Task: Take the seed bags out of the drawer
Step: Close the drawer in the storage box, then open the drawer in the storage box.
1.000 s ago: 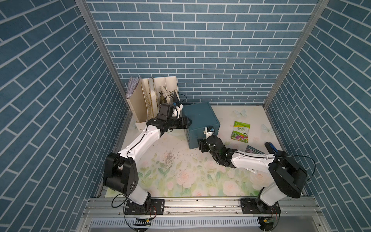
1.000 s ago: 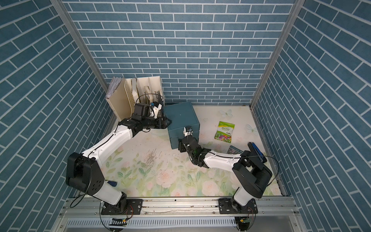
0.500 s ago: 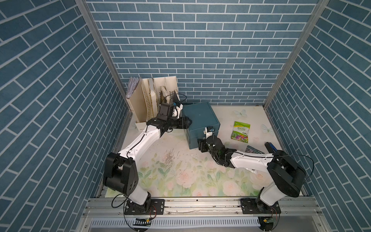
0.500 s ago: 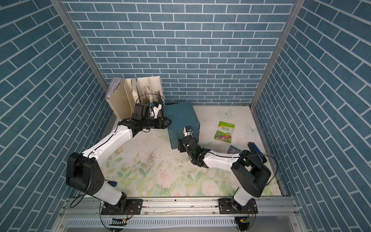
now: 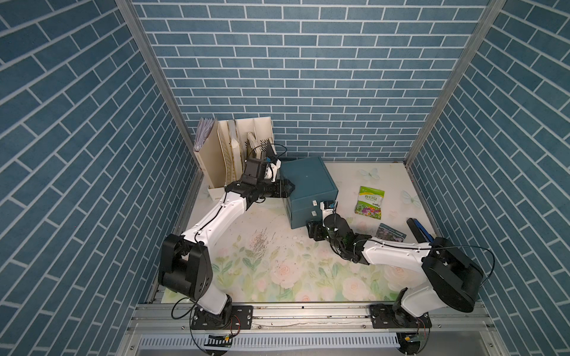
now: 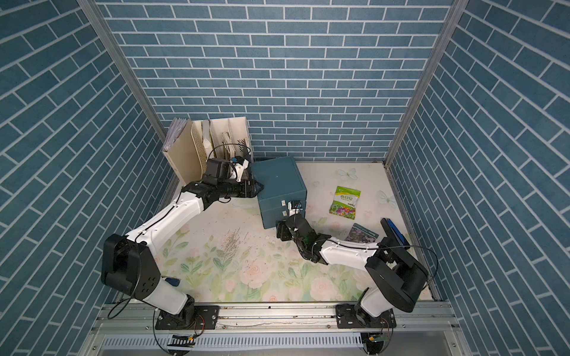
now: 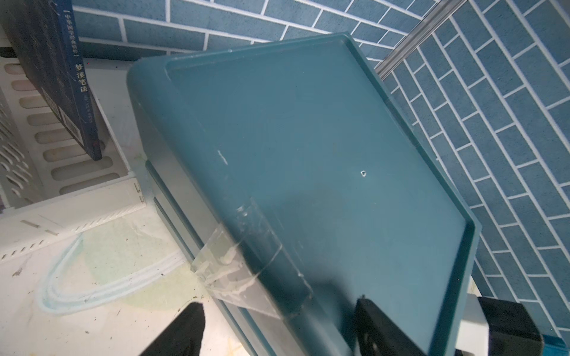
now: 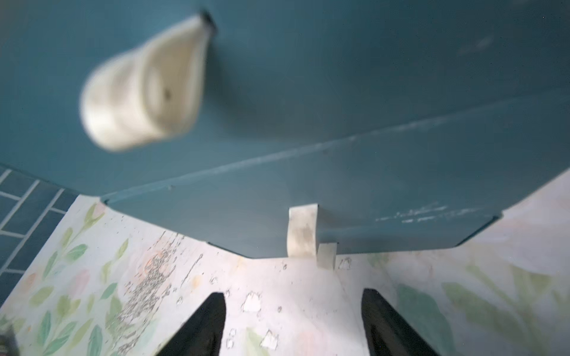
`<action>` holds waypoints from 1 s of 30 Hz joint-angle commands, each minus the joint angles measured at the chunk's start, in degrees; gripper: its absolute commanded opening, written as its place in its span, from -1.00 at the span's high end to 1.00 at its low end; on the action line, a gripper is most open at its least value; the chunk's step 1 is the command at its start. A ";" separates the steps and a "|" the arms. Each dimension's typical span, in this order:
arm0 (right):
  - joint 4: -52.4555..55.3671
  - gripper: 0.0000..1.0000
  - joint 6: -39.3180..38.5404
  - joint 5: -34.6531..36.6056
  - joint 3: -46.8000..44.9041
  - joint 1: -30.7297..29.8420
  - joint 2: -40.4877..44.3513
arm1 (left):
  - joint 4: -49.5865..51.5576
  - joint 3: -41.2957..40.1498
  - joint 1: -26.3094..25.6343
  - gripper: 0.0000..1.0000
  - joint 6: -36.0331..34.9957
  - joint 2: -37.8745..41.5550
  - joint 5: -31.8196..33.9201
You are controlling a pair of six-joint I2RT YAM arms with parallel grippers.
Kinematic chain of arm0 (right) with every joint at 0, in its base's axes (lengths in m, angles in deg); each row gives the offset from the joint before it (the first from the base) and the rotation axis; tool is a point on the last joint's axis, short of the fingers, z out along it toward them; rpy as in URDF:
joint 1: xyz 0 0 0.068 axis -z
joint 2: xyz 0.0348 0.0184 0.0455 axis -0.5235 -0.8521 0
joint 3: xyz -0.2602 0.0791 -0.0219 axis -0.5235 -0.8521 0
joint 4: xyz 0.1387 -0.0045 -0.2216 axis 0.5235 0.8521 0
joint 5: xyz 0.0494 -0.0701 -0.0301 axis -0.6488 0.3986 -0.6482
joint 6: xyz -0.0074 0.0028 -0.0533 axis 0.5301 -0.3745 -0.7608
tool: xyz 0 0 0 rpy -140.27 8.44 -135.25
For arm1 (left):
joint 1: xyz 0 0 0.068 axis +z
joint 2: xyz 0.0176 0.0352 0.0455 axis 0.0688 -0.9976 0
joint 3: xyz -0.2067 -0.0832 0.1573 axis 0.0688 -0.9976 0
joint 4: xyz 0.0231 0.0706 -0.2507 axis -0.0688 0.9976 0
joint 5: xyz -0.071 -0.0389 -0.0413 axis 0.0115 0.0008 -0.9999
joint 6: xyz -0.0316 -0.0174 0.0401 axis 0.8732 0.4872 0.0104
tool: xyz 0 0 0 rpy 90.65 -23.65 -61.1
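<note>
right gripper [image 8: 293, 292] opened wider than one second ago, empty, tab [image 8: 302, 229] of shut drawer [image 8: 401, 191] framed just ahead: pull is judged next. cabinet [image 5: 308, 178] near desk's [image 5: 246, 277] back edge. green bag [image 5: 369, 198], purple bag [image 5: 390, 233] already laid toward right edge. left gripper [image 5: 287, 188] astride cabinet top; grip cannot be told.

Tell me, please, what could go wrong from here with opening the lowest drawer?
The pull tab on the drawer is small; the open right claw could close beside it or slip off. A pull may drag the cabinet, which the left claw only braces from one side. The right forearm lies just beside the pink-purple seed bag and might sweep it.
</note>
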 commanded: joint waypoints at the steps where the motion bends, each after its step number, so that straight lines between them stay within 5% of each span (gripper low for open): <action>1: 1.97 -0.47 5.44 -4.99 -0.59 0.44 1.36 | 10.54 -1.85 0.33 -0.61 -2.58 -2.94 3.37; 10: -11.32 -0.37 16.68 -12.16 -5.66 3.71 -0.59 | 10.51 -1.68 0.39 -0.61 -2.67 -3.21 3.27; 30: -24.52 -0.03 25.09 -14.53 -5.97 7.24 -10.32 | 10.56 -1.84 0.61 -0.61 -2.84 -3.06 3.27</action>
